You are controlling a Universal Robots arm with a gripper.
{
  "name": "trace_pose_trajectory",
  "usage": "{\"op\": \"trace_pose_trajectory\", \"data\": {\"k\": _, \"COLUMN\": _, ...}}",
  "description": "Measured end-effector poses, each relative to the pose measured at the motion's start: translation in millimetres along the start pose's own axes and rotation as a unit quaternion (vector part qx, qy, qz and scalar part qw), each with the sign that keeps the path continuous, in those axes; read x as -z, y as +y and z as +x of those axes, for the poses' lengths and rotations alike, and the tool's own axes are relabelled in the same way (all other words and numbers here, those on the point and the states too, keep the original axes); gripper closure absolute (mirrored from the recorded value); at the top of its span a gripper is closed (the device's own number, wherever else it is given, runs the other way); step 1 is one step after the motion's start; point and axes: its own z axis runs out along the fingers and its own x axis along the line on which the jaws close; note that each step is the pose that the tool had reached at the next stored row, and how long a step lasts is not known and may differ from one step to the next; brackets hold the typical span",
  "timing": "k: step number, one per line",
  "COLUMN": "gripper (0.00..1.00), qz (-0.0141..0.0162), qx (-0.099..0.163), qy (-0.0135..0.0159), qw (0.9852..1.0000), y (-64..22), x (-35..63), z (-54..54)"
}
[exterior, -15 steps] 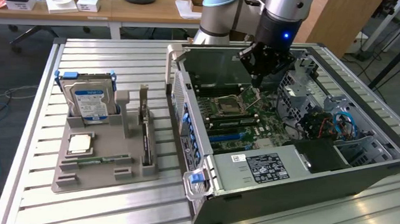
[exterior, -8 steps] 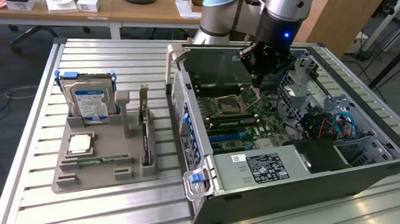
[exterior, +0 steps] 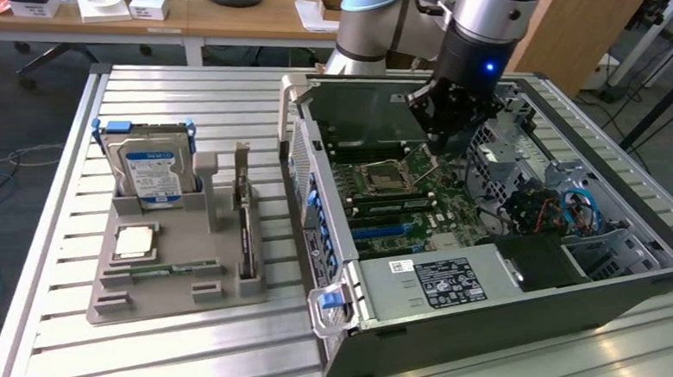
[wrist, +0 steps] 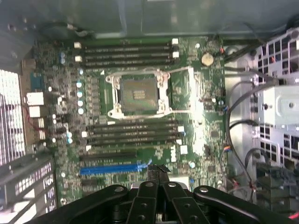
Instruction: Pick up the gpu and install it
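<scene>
The gpu (exterior: 244, 235) looks like the dark card standing on edge in the grey holder (exterior: 169, 305) left of the computer case, with its metal bracket toward the far end. My gripper (exterior: 441, 135) hangs inside the open case (exterior: 479, 334), over the motherboard (exterior: 411, 201) and well away from the card. In the wrist view the gripper (wrist: 157, 171) has its fingers together with nothing visible between them, just above the blue expansion slot (wrist: 110, 170). The empty CPU socket (wrist: 138, 94) lies beyond the slot.
The holder also carries an upright hard drive (exterior: 148, 166), a CPU (exterior: 136, 243) and a memory stick (exterior: 170, 271). Drive cages and cables (exterior: 555, 213) crowd the case on the exterior view's right. A power supply (exterior: 453, 281) sits at the case's near end.
</scene>
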Motion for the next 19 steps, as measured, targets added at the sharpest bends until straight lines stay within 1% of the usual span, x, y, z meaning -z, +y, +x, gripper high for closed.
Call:
{"op": "trace_pose_trajectory", "data": {"k": 2, "gripper": 0.9, "qz": 0.0019, "qx": 0.0, "qy": -0.0002, "qw": 1.0, "y": -5.8, "x": 0.2, "z": -0.5}}
{"op": "trace_pose_trajectory", "data": {"k": 4, "gripper": 0.9, "qz": 0.0055, "qx": 0.0, "qy": -0.0004, "qw": 1.0, "y": -11.6, "x": 0.3, "z": -1.0}}
{"op": "trace_pose_trajectory", "data": {"k": 5, "gripper": 0.9, "qz": 0.0067, "qx": 0.0, "qy": -0.0006, "qw": 1.0, "y": -14.5, "x": 0.4, "z": -1.3}}
{"op": "trace_pose_trajectory", "data": {"k": 7, "gripper": 0.9, "qz": 0.0085, "qx": 0.0, "qy": -0.0007, "qw": 1.0, "y": -20.7, "x": 0.6, "z": -1.8}}
{"op": "trace_pose_trajectory", "data": {"k": 11, "gripper": 0.9, "qz": 0.0091, "qx": 0.0, "qy": -0.0008, "qw": 1.0, "y": -34.3, "x": 0.8, "z": -2.9}}
{"op": "trace_pose_trajectory", "data": {"k": 12, "gripper": 0.9, "qz": 0.009, "qx": 0.0, "qy": -0.0007, "qw": 1.0, "y": -35.5, "x": 0.8, "z": -3.0}}
{"op": "trace_pose_trajectory", "data": {"k": 17, "gripper": 0.9, "qz": 0.0091, "qx": 0.0, "qy": -0.0008, "qw": 1.0, "y": -35.6, "x": 0.8, "z": -2.9}}
{"op": "trace_pose_trajectory", "data": {"k": 19, "gripper": 0.9, "qz": 0.0092, "qx": 0.0, "qy": -0.0008, "qw": 1.0, "y": -36.0, "x": 1.1, "z": 1.0}}
